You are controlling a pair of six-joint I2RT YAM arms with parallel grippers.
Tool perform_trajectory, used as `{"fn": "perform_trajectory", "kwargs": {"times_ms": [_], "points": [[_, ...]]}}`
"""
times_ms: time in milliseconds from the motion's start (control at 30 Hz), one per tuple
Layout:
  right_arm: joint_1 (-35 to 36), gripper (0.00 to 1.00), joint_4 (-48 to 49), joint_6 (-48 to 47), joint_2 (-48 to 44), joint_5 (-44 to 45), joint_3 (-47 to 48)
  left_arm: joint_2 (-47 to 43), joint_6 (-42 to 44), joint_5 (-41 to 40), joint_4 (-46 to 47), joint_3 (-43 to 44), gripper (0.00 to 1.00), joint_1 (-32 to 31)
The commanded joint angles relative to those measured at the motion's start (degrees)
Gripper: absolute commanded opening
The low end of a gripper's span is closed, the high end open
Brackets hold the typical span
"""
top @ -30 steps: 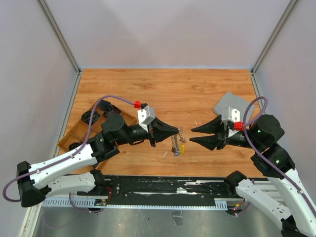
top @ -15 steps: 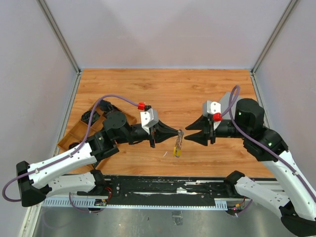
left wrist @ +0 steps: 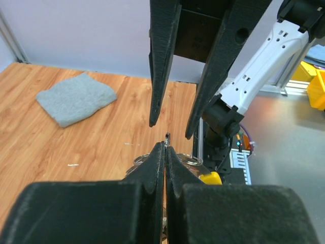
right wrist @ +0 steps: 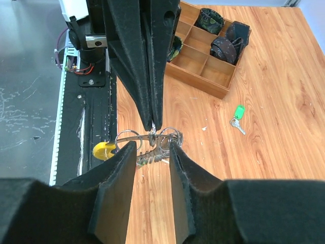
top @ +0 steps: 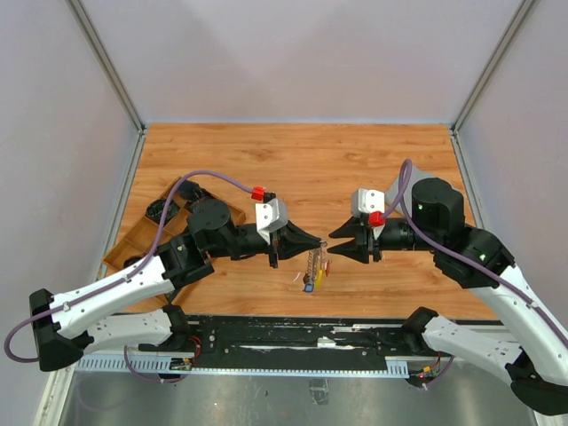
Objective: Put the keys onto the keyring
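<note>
Could bang the two claws together, with tips almost nose to nose above the wooden table. Left claw squeezed together on the keyring, holding it up off the table near the front edge. Right claw apart, sitting either side of the rings, no grip seen. Might squash or twist the thin ring if shut in the wrong spot. Might knock it out of the pinch too, with only a tiny bit caught between those tips. Could tangle the dangling chain as well.

Smooth, stripy brown wood for the table. Boxy wooden tray with little square pockets. Soft, folded grey cloth. Hard, black, pointy fingers. Shiny, round, thin wire rings. Bumpy beaded chain. Round yellow plastic key head hanging from the ring. Green-headed key lying loose on the table, well apart, not yet on the ring.
</note>
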Motion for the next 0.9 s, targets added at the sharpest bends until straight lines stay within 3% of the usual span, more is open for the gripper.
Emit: {"fn": "perform_trajectory", "kwargs": {"times_ms": [0,167,500,600,867], "points": [[1.45,0.33,-0.24,-1.07,0.62,0.77,1.72,0.02,1.54,2.44,0.51,2.91,0.01,0.28],[2.67,0.29,-0.51,-1.01,1.93,-0.50,1.79,0.09,1.76,2.22,0.35,3.12,0.00,0.28],[3.28,0.01,2.47,-0.17,1.04,0.65,0.44,0.11,1.99,2.38,-0.38,3.73,0.01,0.29],[3.24,0.00,10.59,2.63,-2.50,2.58,-3.62,-1.01,1.20,2.27,0.50,3.85,0.02,0.29],[3.24,0.00,42.62,13.68,-11.13,3.41,-19.01,-6.24,-0.76,-1.43,3.52,3.30,0.23,0.25]]}}
